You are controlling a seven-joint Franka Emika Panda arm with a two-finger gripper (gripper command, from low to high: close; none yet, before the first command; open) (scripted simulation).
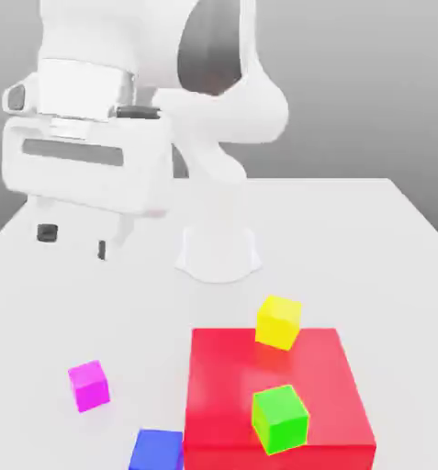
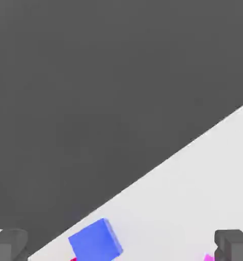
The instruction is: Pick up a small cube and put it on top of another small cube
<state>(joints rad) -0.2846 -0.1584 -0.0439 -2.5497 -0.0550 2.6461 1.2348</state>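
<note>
Here, a white desk (image 1: 378, 229) under a white robot arm, seen from the exterior view. Raised well above the desk toward its far corner on the exterior view's left: the claw (image 1: 73, 240), pointing down, fingers spread as wide as possible, holding nothing. Likely parked high to leave a free path down to whichever cube gets chosen.

Near the desk's front edge, toward the exterior view's left: the small magenta cube (image 1: 89, 385), alone on bare desk, nothing touching it, so easy to grasp from above. Just beside it, right at the front edge: a blue cube (image 1: 156, 450), close to the side of a big red block (image 1: 231, 386), whether touching or not hard to tell. On top of the red block near its front: a green cube (image 1: 280, 419). At the block's far edge, tilted: a yellow cube (image 1: 278, 321), seemingly propped on the rim.

In the hand view: two dark fingertips (image 2: 8, 244) set far apart, the blue cube between them, a sliver of magenta beside one fingertip.

Judged stage: nothing picked up yet; descent over the magenta cube probably next.
</note>
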